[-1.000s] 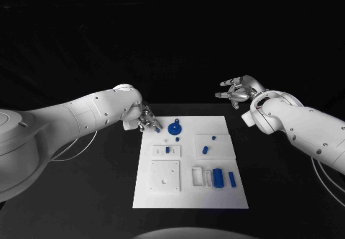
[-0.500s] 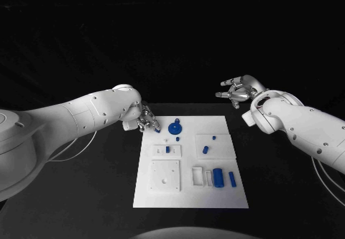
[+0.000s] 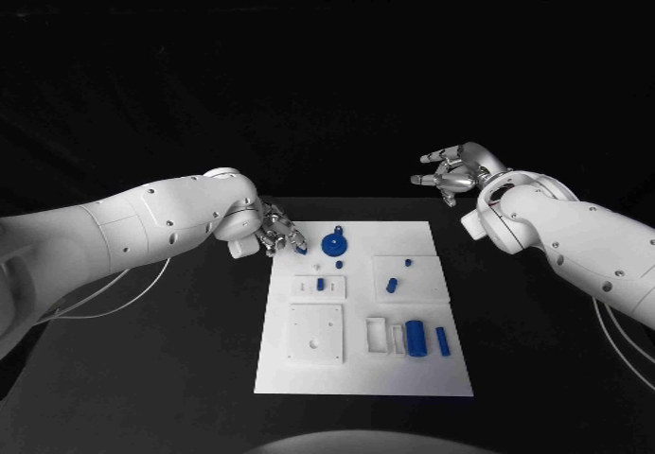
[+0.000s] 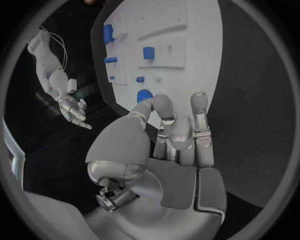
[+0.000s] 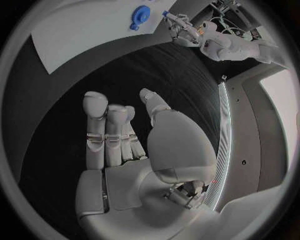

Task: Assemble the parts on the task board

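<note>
The white task board (image 3: 362,374) lies in the middle of the table. My left hand (image 3: 280,235) hovers at its far left corner, fingers drawn together, pinching a small blue piece (image 3: 299,250); the right wrist view also has this hand (image 5: 181,27) and the piece (image 5: 165,13) at its fingertips. Just beside it a blue round disc with a peg (image 3: 332,244) sits on the board. My right hand (image 3: 448,175) hangs beyond the board's far right corner, fingers spread and empty. In the left wrist view my left hand's fingers (image 4: 178,130) curl beside the disc (image 4: 144,94).
Small blue pieces (image 3: 391,283) lie in white blocks mid-board. A blue cylinder (image 3: 414,338) and a blue bar (image 3: 441,340) stand near the right edge, beside two open white frames (image 3: 312,333). Black table surrounds the board.
My left hand has risen slightly; it stays by the board's far left corner with the blue piece. The right hand has not moved.
</note>
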Robot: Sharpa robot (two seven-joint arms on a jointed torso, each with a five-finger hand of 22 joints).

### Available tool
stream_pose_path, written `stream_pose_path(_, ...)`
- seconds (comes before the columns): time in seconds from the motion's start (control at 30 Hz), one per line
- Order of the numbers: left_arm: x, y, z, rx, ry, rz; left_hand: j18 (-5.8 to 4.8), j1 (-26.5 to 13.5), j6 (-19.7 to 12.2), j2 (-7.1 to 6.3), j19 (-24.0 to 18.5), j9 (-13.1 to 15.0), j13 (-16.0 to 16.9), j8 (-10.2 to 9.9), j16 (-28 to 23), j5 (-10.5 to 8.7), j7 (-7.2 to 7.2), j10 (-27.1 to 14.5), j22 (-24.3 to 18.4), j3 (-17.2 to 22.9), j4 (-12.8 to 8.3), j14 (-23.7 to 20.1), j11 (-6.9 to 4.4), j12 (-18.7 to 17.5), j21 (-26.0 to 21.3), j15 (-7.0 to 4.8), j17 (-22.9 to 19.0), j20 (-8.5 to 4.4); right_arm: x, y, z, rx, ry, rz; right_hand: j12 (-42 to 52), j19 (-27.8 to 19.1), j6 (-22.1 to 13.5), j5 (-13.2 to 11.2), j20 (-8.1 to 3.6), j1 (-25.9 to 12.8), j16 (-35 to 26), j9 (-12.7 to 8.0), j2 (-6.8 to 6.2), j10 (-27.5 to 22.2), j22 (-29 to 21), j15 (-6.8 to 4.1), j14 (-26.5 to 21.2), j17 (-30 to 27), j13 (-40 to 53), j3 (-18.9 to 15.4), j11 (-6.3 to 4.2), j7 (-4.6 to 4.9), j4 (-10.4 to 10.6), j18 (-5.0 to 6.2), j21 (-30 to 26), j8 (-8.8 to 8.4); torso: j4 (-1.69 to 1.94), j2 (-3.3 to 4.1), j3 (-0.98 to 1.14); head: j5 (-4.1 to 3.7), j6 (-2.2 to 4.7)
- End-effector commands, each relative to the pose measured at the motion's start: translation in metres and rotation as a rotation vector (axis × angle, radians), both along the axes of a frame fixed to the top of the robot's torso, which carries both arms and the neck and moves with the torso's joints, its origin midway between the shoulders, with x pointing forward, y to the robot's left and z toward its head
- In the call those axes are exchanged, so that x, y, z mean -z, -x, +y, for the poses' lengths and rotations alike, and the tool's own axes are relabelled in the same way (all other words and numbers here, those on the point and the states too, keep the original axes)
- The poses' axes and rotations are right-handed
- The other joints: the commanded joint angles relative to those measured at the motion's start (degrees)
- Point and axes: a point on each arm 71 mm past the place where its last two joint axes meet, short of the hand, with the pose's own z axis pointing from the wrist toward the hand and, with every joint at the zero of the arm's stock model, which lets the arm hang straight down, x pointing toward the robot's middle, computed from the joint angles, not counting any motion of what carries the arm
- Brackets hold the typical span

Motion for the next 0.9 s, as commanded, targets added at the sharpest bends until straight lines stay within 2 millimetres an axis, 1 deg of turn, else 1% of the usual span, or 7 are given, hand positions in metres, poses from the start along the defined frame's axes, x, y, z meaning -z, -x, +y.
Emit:
stream_pose_path(0.03, -0.006, 0.005, -0.002, -0.061, 0.053, -0.035, 0.29, -0.3, 3.4, -0.15, 0.3, 4.5, -0.9, -0.3, -0.3, 0.50, -2.84, 2.5, 1.0, 4.8, -5.5, 0.6, -0.58, 0.5, 0.4, -0.06, 0.2, 0.23, 0.001, 0.000, -0.001, -0.012, 0.011, 0.001, 0.1, 2.9, 0.0, 0.3, 0.19, -0.1, -0.2, 0.0, -0.05, -0.2, -0.1, 0.13, 0.1, 0.0, -0.1, 0.2, -0.04, -0.03, -0.1, 0.83, 0.1, -0.02, 0.19, -0.25, 0.06, 0.15, -0.17)
stream_pose_path(0.23, -0.011, 0.027, 0.000, -0.061, 0.075, -0.071, 1.02, -0.3, 4.4, -0.75, 0.4, 4.6, -4.5, -0.3, 0.1, 0.54, -3.15, 2.5, 1.1, 4.6, -5.4, 0.9, -0.72, 2.2, 0.8, -0.12, 1.1, 1.04, 0.003, 0.000, -0.004, -0.006, 0.014, 0.008, 0.1, 2.9, 0.1, 0.7, 0.19, -0.1, -0.2, 0.1, -0.08, -0.2, -0.1, 0.12, 0.1, 0.0, -0.1, 0.3, -0.03, -0.02, -0.1, 0.83, 0.1, 0.00, 0.40, -0.63, 0.15, 0.34, -0.71)
stream_pose_path(0.4, -0.012, 0.040, -0.001, -0.077, 0.080, -0.116, 1.88, -0.2, 4.9, -1.07, 0.4, 4.7, -6.2, -0.3, 0.5, 0.88, -3.26, 2.5, 1.1, 4.7, -5.4, 0.9, -0.85, 3.2, 1.3, -0.15, 1.5, 1.84, 0.005, 0.001, -0.006, -0.003, 0.016, 0.013, 0.1, 2.9, 0.1, 1.2, 0.18, -0.1, -0.2, 0.1, -0.12, -0.2, -0.1, 0.12, 0.1, 0.0, -0.1, 0.3, -0.05, -0.03, -0.1, 0.80, 0.1, -0.01, 0.55, -0.80, 0.12, 0.33, -1.00)
stream_pose_path(0.43, -0.012, 0.042, -0.002, -0.081, 0.080, -0.126, 1.97, -0.6, 6.5, -1.57, 0.4, 5.6, -5.4, 0.4, 0.2, 1.59, -3.87, 2.2, 1.0, 4.5, -5.3, 0.8, -1.47, 3.5, 1.4, -0.49, 0.9, 1.90, 0.006, 0.002, -0.007, -0.003, 0.016, 0.014, 0.1, 2.9, 0.1, 1.3, 0.18, -0.1, -0.2, 0.1, -0.12, -0.2, -0.1, 0.12, 0.1, 0.0, -0.1, 0.3, -0.05, -0.03, -0.1, 0.80, 0.1, 0.00, 0.56, -0.82, 0.14, 0.43, -1.02)
stream_pose_path(0.5, -0.012, 0.046, -0.004, -0.086, 0.081, -0.140, 2.22, -0.8, 7.1, -1.95, 0.5, 8.1, -2.8, -0.1, 0.3, 1.74, -4.19, 2.2, 1.0, 5.0, -5.2, 0.9, -1.53, 2.7, 1.5, -0.70, 0.9, 2.06, 0.007, 0.002, -0.007, -0.002, 0.017, 0.016, 0.1, 2.9, 0.1, 1.4, 0.18, -0.2, -0.2, 0.1, -0.14, -0.2, 0.0, 0.11, 0.2, 0.0, 0.0, 0.3, -0.06, -0.03, -0.1, 0.79, 0.2, -0.01, 0.54, -0.79, 0.19, 0.59, -1.00)
stream_pose_path(0.6, -0.011, 0.052, -0.007, -0.084, 0.079, -0.161, 2.66, -0.7, 6.9, -1.97, 0.5, 8.7, -0.3, -0.4, 0.3, 1.76, -3.96, 2.2, 1.1, 5.4, -5.0, 0.9, -1.58, 1.6, 1.8, -0.61, 0.6, 2.45, 0.008, 0.002, -0.008, -0.002, 0.017, 0.018, 0.1, 2.9, 0.1, 1.6, 0.17, -0.1, -0.2, 0.1, -0.14, -0.2, -0.1, 0.12, 0.1, 0.0, -0.1, 0.3, -0.05, -0.03, -0.1, 0.79, 0.1, 0.00, 0.54, -0.76, 0.18, 0.67, -1.01)
stream_pose_path(0.9, -0.003, 0.064, -0.020, -0.071, 0.051, -0.195, 3.59, -1.3, 7.9, -2.35, 0.3, 10.6, 1.5, -0.2, 0.6, 3.48, -4.46, 2.3, 1.0, 5.8, -5.0, 0.9, -1.81, 0.8, 2.1, -0.80, 0.8, 3.39, 0.010, 0.003, -0.007, -0.003, 0.017, 0.023, 0.1, 2.9, 0.1, 2.1, 0.17, -0.2, -0.3, 0.1, -0.19, -0.2, -0.1, 0.11, 0.1, 0.0, -0.1, 0.3, -0.06, -0.04, 0.0, 0.76, 0.1, 0.00, 0.45, -0.67, 0.22, 0.99, -1.31)
